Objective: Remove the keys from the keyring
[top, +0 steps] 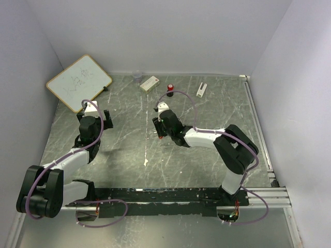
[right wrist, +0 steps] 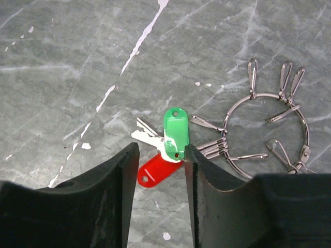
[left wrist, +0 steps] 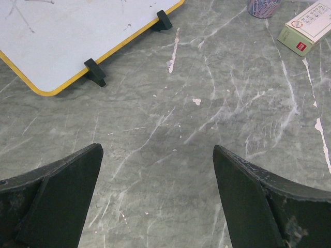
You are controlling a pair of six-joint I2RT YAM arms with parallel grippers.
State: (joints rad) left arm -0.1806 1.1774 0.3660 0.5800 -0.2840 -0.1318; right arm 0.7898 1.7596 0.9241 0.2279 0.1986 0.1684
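Right wrist view: green key (right wrist: 175,132) lies between my right jaws, long axis pointing away; red key (right wrist: 154,171) under it, keyring (right wrist: 269,94) to the right. Right jaws half open, gripping nothing; left jaws wide, empty.

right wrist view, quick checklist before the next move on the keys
1. keys lie between the right fingers: ok
2. right fingers apart, nothing clamped: ok
3. keys free of the ring: cannot tell, a finger hides the join
4. left fingers open and empty: ok
5. left fingers near the ring: not ok, they hang over bare table by the whiteboard
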